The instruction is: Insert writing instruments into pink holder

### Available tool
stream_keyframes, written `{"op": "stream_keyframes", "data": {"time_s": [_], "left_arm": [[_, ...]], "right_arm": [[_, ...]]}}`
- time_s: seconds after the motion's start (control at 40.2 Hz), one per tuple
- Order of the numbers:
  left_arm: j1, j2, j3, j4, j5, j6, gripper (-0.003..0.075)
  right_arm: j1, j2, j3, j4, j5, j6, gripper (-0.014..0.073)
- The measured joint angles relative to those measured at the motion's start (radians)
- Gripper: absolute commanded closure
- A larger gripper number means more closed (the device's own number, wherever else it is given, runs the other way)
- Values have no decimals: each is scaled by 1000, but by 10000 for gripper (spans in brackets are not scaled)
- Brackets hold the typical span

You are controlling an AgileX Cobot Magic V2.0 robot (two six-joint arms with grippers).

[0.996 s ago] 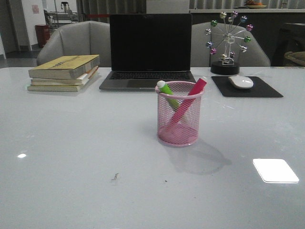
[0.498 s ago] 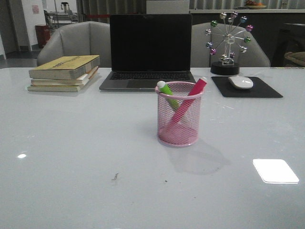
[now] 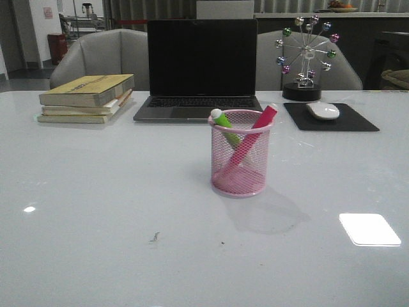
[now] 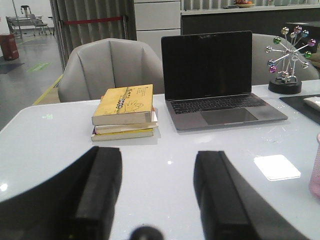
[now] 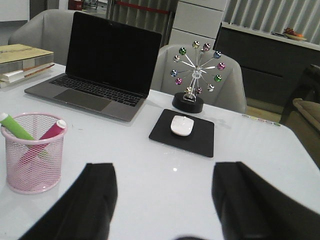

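Pink and green, both highlighters [image 3: 246, 141] are seen leaning crossed inside the pink holder [image 3: 239, 173]. Nothing is left to fetch; the right gripper [image 5: 164, 200], nearer, and left gripper [image 4: 157, 192] are part open, empty.

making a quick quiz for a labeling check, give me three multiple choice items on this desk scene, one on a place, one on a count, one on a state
1. Where is the mouse?
A. on the books
B. on the black mouse pad
C. inside the pink holder

2. How many markers stand in the pink holder?
A. none
B. two
C. four

3. What state is the right end effector in?
A. open, holding nothing
B. shut on a marker
C. shut on the mouse

Answers:
1 B, the mouse lies on the pad right of the laptop.
2 B, the green marker and the pink marker lean inside.
3 A, its fingers stand apart over bare table.
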Motion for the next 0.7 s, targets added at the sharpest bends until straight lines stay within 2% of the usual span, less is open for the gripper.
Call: {"op": "stream_keyframes", "data": {"time_s": [0.697], "left_arm": [[0, 42, 0, 0, -50, 0, 318]], "right_arm": [[0, -1, 0, -8, -7, 0, 74]]}}
